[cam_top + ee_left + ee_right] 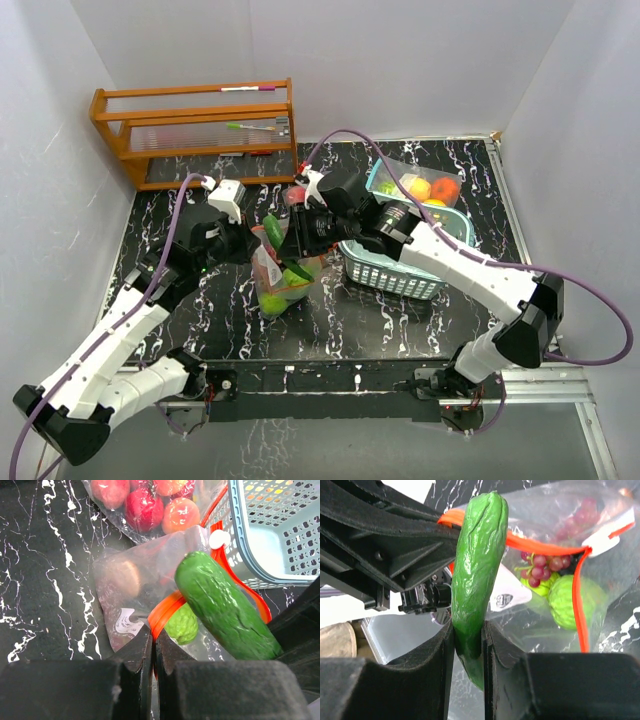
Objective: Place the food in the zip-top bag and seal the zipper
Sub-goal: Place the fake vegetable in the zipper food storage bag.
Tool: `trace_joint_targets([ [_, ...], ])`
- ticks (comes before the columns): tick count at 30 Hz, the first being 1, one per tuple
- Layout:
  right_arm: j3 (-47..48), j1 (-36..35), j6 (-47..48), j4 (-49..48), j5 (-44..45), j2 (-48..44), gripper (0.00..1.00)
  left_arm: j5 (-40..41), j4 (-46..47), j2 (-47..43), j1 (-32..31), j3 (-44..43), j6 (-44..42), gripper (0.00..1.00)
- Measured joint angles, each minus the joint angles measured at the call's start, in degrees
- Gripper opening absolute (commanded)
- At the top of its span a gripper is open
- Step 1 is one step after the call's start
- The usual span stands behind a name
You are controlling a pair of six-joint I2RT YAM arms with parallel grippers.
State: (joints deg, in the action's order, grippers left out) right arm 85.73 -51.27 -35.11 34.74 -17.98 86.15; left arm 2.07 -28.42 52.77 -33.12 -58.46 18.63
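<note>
The clear zip-top bag with an orange zipper rim lies mid-table, its mouth held up and open. My left gripper is shut on the orange rim at the mouth's left side. My right gripper is shut on a green toy cucumber, held upright over the open mouth, its tip across the rim. In the left wrist view the cucumber lies across the opening. Inside the bag are a bumpy green fruit, purple grapes and a yellow-green piece.
A teal slatted basket stands right of the bag. A second clear bag with red, orange and peach fruits rests over its far side. A wooden rack stands at the back left. White walls close both sides.
</note>
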Motion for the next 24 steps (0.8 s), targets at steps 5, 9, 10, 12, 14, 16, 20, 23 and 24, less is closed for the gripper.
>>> trace_joint_targets([
  [5,-0.96,-0.28,-1.20,1.95,-0.15,-2.10,0.14,0.00,1.11,-0.37,0.00,1.51,-0.02,0.00],
  [9,-3.69,-1.27,-1.92,2.38,-0.48,-6.38,0.14,0.02,1.49,-0.37,0.00,1.51,-0.04,0.00],
  [10,-4.22,-1.68,-2.10,2.38,-0.66,-7.19,0.13,0.02,1.49,-0.33,0.00,1.51,-0.04,0.00],
  [12,-4.96,-2.51,-2.40,2.40,-1.16,-8.13,0.14,0.02,1.57,-0.26,0.00,1.51,-0.02,0.00],
  [14,-5.42,-3.19,-2.51,2.38,-1.64,-8.15,0.14,0.00,1.64,-0.17,0.00,1.51,-0.02,0.00],
  [16,-5.92,-3.50,-2.56,2.69,-2.12,-7.89,0.14,0.00,1.66,-0.13,0.00,1.51,-0.02,0.00],
  [20,-5.95,-3.45,-3.91,3.02,-0.98,-5.64,0.14,-0.02,1.66,-0.15,0.00,1.51,-0.02,0.00],
  [23,-5.53,-3.23,-4.92,3.26,0.09,-3.56,0.14,-0.20,1.70,-0.15,0.00,1.51,0.00,0.00],
  [24,-4.76,-3.06,-5.18,3.43,0.20,-2.38,0.14,-0.28,1.75,-0.15,0.00,1.51,0.00,0.00],
])
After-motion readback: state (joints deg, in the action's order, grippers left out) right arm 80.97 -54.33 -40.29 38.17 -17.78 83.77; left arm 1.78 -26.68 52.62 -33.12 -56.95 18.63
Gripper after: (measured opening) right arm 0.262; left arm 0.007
